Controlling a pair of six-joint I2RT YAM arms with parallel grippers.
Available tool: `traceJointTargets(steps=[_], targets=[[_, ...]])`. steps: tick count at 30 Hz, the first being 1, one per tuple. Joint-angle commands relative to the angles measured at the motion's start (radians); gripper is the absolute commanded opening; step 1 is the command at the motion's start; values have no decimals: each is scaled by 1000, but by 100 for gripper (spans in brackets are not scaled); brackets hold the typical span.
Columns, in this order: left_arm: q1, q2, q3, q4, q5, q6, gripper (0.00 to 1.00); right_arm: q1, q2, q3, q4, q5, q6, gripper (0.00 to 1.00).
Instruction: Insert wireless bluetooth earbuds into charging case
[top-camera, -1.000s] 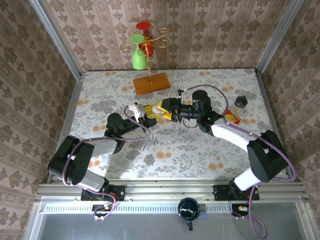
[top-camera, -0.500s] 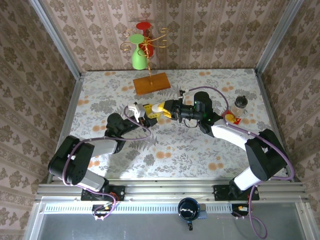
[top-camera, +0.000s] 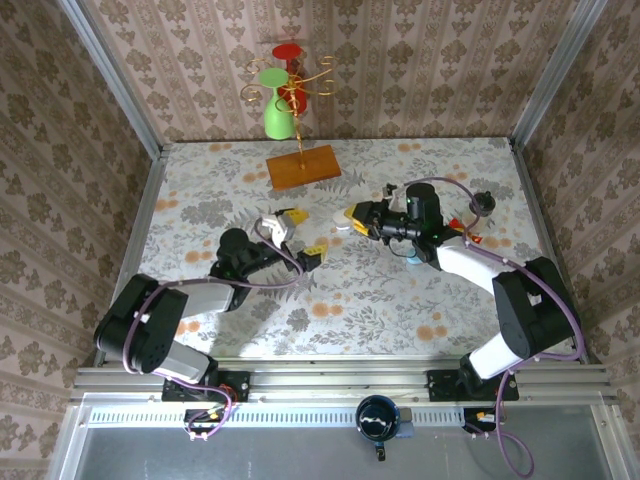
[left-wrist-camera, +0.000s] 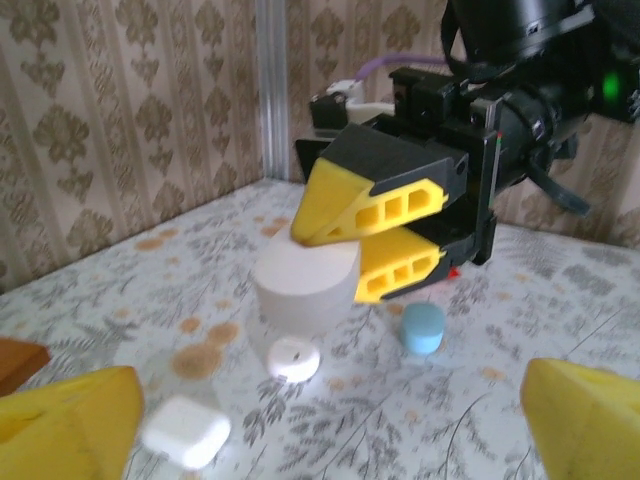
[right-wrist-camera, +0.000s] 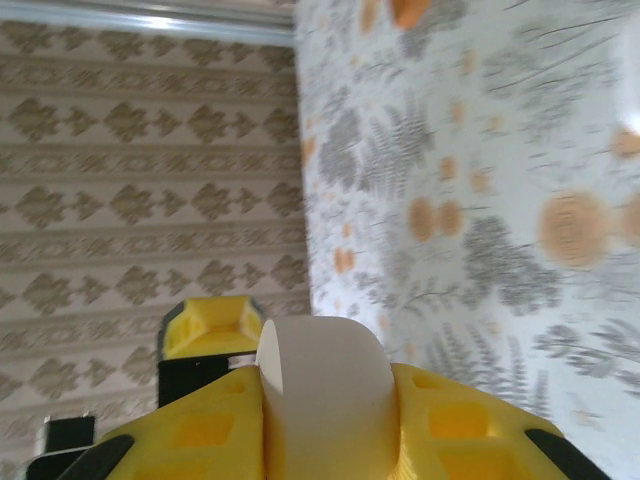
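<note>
1. Floral-print table (top-camera: 200, 200) sits inside a booth walled with brown damask paper. Both arms reach in from 6 o'clock and meet near the middle. A white case (left-wrist-camera: 300, 290) is held off the cloth. In the left wrist view a small white disc (left-wrist-camera: 293, 358) lies on the table just below it. A pale blue piece (left-wrist-camera: 422, 328) sits at 4 o'clock from the case, and a white pebble-shaped case (left-wrist-camera: 187, 432) at 7 o'clock. The disc and the blue piece may be earbuds, but they are too small to tell for certain.
2. Risk: the held case is pinched out near the fingertips, with much of its smooth body sticking past them. A jolt or tilt could let it twist free and fall onto the loose pieces.
3. Risk: the two grippers face each other closely. If either advances, the fingers could clash, or sweep the disc or the pebble-shaped case across the cloth.
4. Right arm: stretched toward 10 o'clock, wrist high. The right gripper (top-camera: 355, 216) has its yellow fingers closed narrowly on the white case.
5. Left arm: angled toward 1 o'clock. The left gripper (top-camera: 306, 233) is spread wide, holds nothing, and is aimed at the held case and the loose pieces.
</note>
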Motion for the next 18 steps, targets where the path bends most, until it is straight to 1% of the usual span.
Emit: traceJointTargets(steps=[1,4,7,13,18], targets=[[-24,-44,-25,-130,-92,74,100,-25,32,-18,-59,57,-77,22],[-55,-62,-29,-233,-132,135,100,-33,76,-18,-71,63,-108,25],[-92,-56,-36,-294,-139,184,100,-33,137,-15,-60,57,-116,25],[-135,-6,-37,-306,-143,211,100,-27,242,-24,-16,64,-124,25],[-147,10,-26,-320,-153,225,100,-26,298,-33,-16,83,-145,25]])
